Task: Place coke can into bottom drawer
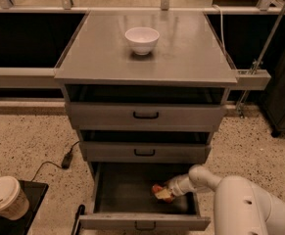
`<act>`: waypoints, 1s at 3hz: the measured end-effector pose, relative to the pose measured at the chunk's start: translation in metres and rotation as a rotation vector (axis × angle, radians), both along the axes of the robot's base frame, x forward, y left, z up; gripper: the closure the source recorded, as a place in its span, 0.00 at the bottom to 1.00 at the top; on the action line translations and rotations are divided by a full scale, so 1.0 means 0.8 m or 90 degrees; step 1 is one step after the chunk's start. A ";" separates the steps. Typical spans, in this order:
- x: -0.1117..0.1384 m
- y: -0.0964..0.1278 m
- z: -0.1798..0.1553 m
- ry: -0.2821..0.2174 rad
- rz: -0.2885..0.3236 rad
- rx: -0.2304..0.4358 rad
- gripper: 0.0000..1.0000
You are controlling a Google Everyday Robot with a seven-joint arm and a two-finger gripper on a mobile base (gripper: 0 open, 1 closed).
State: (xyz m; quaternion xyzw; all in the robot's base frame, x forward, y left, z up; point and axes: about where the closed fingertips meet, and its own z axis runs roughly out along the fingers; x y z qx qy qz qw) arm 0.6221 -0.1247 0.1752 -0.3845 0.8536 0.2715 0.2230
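- Bottom drawer (125, 192) is pulled out towards me. The two shallower drawers above it, top drawer (107, 116) and middle drawer (112, 152), are each only slightly out.
- Coke can (157, 189) is inside the bottom drawer, on the right half of its floor and near the middle front to back. It looks tilted rather than upright.
- Pincer (163, 194) is down in the same drawer, right at the can, with its tip overlapping the can's right side.
- Can't tell whether the pincer is clamped on the can or spread around it; the two blur together at the tip.
- White arm (203, 176) comes in from the lower right over the drawer's right wall, with the robot's bulky white shell (247, 207) in the corner.
- White bowl (142, 39) sits upright on the grey table (191, 58) above the drawers, a little back of centre.
- Lidded paper cup (3, 199) stands on a black tray (32, 199) at lower left.
- Black cable with adapter (66, 159) lies on the speckled floor (24, 141), left of the drawers.
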 end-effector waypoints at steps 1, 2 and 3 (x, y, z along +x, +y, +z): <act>0.000 0.000 0.000 0.000 0.000 0.000 0.11; 0.000 0.000 0.000 0.000 0.000 0.000 0.00; 0.000 0.000 0.000 0.000 0.000 0.000 0.00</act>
